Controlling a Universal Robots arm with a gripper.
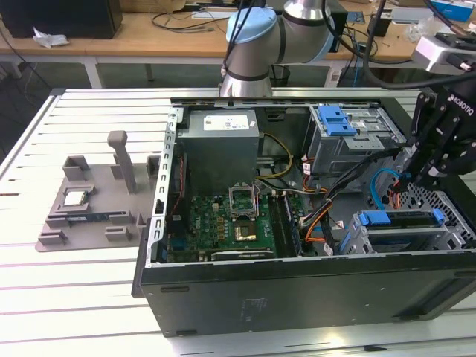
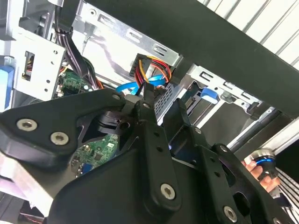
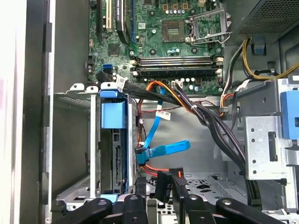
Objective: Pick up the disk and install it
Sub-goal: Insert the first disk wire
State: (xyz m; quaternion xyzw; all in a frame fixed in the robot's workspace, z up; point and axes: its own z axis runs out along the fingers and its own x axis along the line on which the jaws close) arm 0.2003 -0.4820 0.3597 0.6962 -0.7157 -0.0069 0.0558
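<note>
The disk [image 1: 401, 236] stands on edge in the lower drive cage at the exterior view's right end of the open computer case [image 1: 297, 305]. Its blue bracket [image 1: 398, 218] runs along the top edge. The first wrist view looks at the disk [image 3: 117, 163] edge-on in that cage, under a blue tab [image 3: 113, 114]. My gripper [image 1: 430, 172] hangs just above and behind the cage and is not touching the disk. Its black fingers [image 3: 164, 184] stand close together, apparently shut on nothing. In the second wrist view they meet at the gripper's [image 2: 140, 101] tip, below a connector with coloured wires [image 2: 152, 70].
A blue data cable [image 3: 161, 150] and a black wire bundle [image 3: 205, 116] cross the case floor beside the cage. A second cage with a blue latch [image 1: 338, 119] stands behind. Left of the case, a grey fixture [image 1: 97, 208] holds a small chip [image 1: 74, 197]. A hand [image 2: 257, 171] shows outside the case.
</note>
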